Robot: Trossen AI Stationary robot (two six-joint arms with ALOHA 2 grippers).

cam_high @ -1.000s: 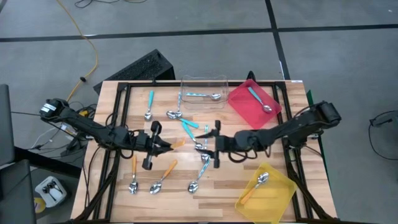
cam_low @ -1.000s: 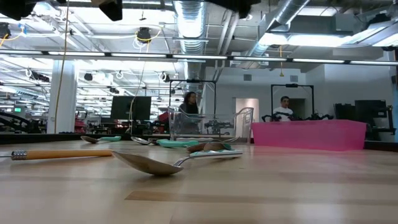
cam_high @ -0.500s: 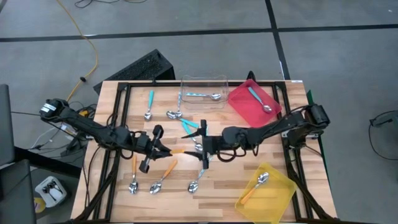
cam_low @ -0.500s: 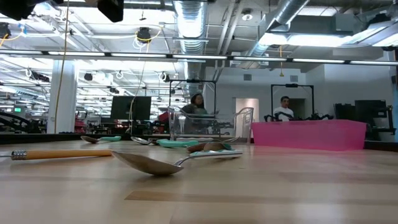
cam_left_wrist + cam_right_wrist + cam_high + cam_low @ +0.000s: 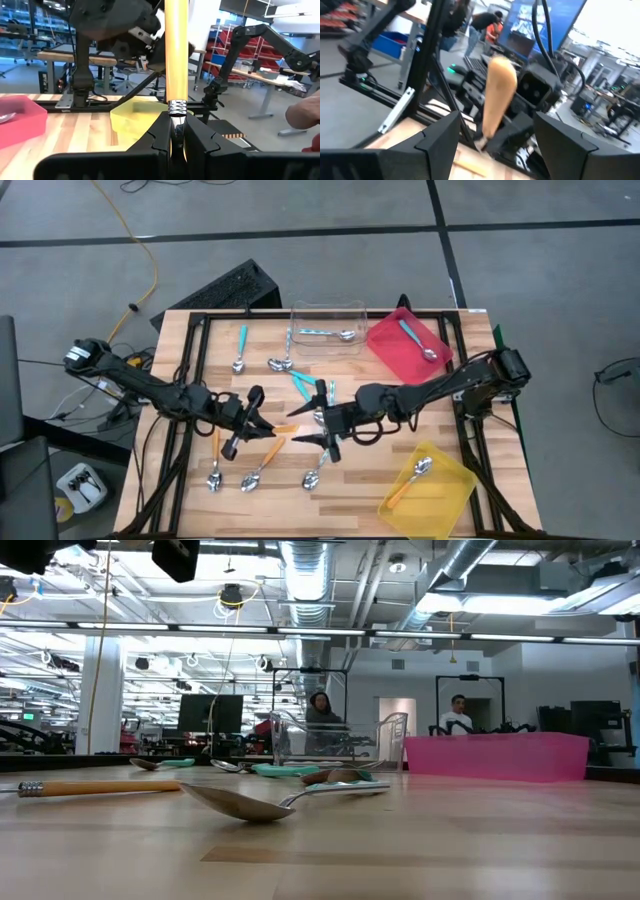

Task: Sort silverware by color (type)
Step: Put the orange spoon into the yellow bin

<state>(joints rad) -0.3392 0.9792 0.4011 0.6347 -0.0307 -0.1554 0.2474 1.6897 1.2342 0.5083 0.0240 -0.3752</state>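
My left gripper [image 5: 266, 425] is shut on an orange-handled spoon [image 5: 285, 428] above the table's middle. The spoon's handle [image 5: 176, 50] sticks out toward the right arm, and its bowl is hidden behind the fingers. My right gripper [image 5: 318, 427] faces it, open. The handle's free end [image 5: 499, 85] stands between its two fingers [image 5: 440, 137] and touches neither. More spoons lie flat on the wood: teal [image 5: 241, 348], orange [image 5: 262, 465], light blue [image 5: 322, 460]. My left gripper pinches the spoon's metal neck [image 5: 175, 117] between its two fingers, just below the ribbed ferrule. The fingers come level from the table's left and lie along the spoon. The spoon is lifted clear of the table, its handle reaching out past the fingertips.
At the far side, a clear tray [image 5: 327, 308] holds a light blue spoon and a red tray [image 5: 385, 340] holds a teal one. A yellow tray [image 5: 445, 485] near the right front holds an orange spoon. People stand in the room beyond the table.
My right gripper has gone toward the table's left, up to the left gripper, and rolled, so its fingers now flank the orange handle's end. My left gripper has stayed in place and rolled slightly, swinging the handle a little toward the near edge.
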